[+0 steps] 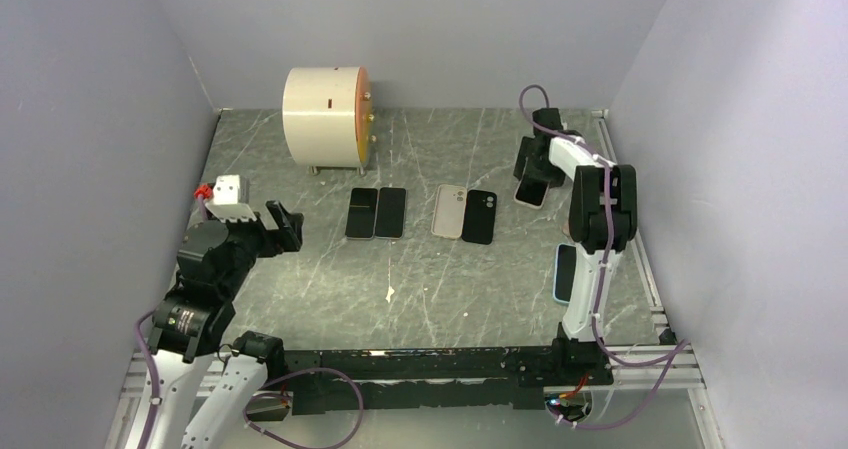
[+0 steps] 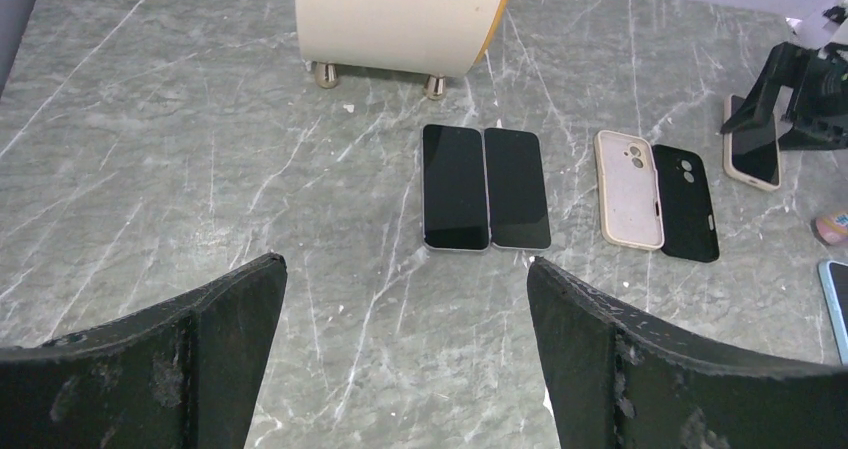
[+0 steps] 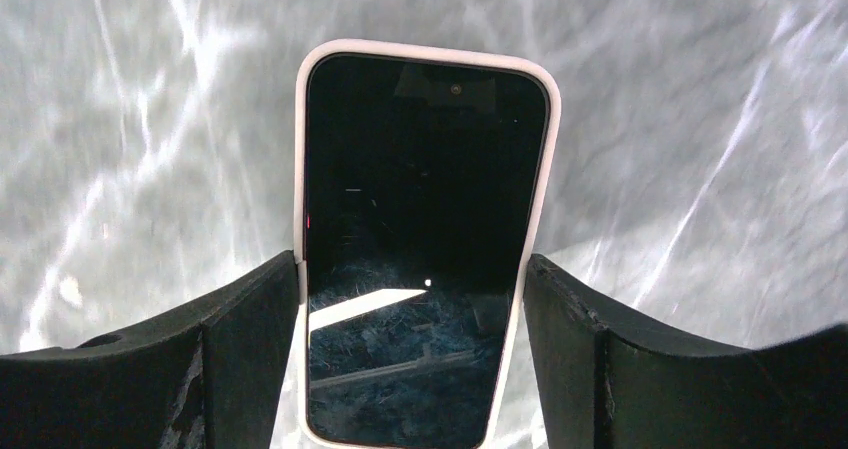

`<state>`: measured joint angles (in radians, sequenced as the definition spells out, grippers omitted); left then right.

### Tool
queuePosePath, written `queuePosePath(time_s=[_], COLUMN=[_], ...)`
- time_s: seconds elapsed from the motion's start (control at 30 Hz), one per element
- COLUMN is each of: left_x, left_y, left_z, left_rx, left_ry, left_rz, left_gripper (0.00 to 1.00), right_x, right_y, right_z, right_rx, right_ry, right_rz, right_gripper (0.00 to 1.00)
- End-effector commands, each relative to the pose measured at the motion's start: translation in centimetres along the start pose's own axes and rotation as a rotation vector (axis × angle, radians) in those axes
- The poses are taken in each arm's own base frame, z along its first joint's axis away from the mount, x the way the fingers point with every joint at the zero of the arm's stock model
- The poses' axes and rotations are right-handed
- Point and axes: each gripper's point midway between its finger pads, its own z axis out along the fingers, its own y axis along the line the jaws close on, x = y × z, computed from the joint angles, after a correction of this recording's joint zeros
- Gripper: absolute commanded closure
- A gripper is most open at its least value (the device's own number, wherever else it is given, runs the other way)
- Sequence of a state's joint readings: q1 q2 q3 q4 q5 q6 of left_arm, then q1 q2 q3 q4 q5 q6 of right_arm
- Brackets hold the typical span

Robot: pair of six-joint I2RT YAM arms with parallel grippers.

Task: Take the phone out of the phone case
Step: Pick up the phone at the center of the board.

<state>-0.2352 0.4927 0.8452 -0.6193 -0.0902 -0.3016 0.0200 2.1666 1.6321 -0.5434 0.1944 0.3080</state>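
Note:
A phone with a dark screen sits in a white case (image 3: 425, 229). My right gripper (image 3: 412, 269) has a finger against each long edge of the case and holds it at the far right of the table. The marble behind it is blurred while the phone is sharp. In the top view the phone (image 1: 531, 191) hangs tilted under the right gripper (image 1: 528, 174). It also shows in the left wrist view (image 2: 755, 149). My left gripper (image 2: 405, 269) is open and empty over bare marble at the near left (image 1: 290, 224).
Two bare phones (image 1: 362, 212) (image 1: 390, 212) lie side by side mid-table. A beige case (image 1: 449, 211) and a black case (image 1: 480, 216) lie empty beside them. A white cylinder (image 1: 325, 117) stands at the back. A blue-edged phone (image 1: 565, 272) lies by the right arm.

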Motion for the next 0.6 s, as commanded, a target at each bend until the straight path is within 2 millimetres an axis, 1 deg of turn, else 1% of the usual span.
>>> queuePosePath(time_s=[0.0, 0.1, 0.17, 0.23, 0.33, 0.37, 0.4, 0.47, 0.57], left_x=[-0.2, -0.4, -0.5, -0.4, 0.1, 0.3, 0.5, 1.0, 1.9], left_y=[-0.6, -1.1, -1.5, -2.4, -3.7, -4.3, -4.8, -5.5, -6.5], left_z=[-0.3, -0.5, -0.4, -0.4, 0.0, 0.1, 0.3, 0.8, 1.8], left_rx=[0.035, 0.064, 0.081, 0.121, 0.185, 0.214, 0.234, 0.267, 0.310], left_ry=[-0.015, -0.027, -0.027, -0.013, 0.018, 0.035, 0.049, 0.078, 0.118], left_rz=[-0.007, -0.027, -0.051, -0.079, -0.131, -0.154, -0.170, -0.204, -0.256], left_gripper=[0.06, 0.06, 0.06, 0.06, 0.06, 0.06, 0.06, 0.06, 0.06], right_x=[-1.2, -0.3, 0.8, 2.1, 3.9, 4.1, 4.7, 5.6, 7.4], right_y=[1.7, 2.5, 3.0, 3.6, 4.5, 4.8, 5.0, 5.9, 7.5], right_z=[-4.8, -6.8, -7.8, -8.8, -10.4, -11.4, -11.9, -13.1, -14.8], right_rx=[-0.068, -0.105, -0.117, -0.129, -0.163, -0.180, -0.190, -0.229, -0.296], right_ry=[-0.118, -0.164, -0.183, -0.205, -0.238, -0.261, -0.269, -0.294, -0.321], right_rz=[-0.048, -0.045, -0.049, -0.059, -0.073, -0.074, -0.076, -0.083, -0.100], right_gripper=[0.69, 0.75, 0.78, 0.82, 0.84, 0.84, 0.85, 0.88, 0.88])
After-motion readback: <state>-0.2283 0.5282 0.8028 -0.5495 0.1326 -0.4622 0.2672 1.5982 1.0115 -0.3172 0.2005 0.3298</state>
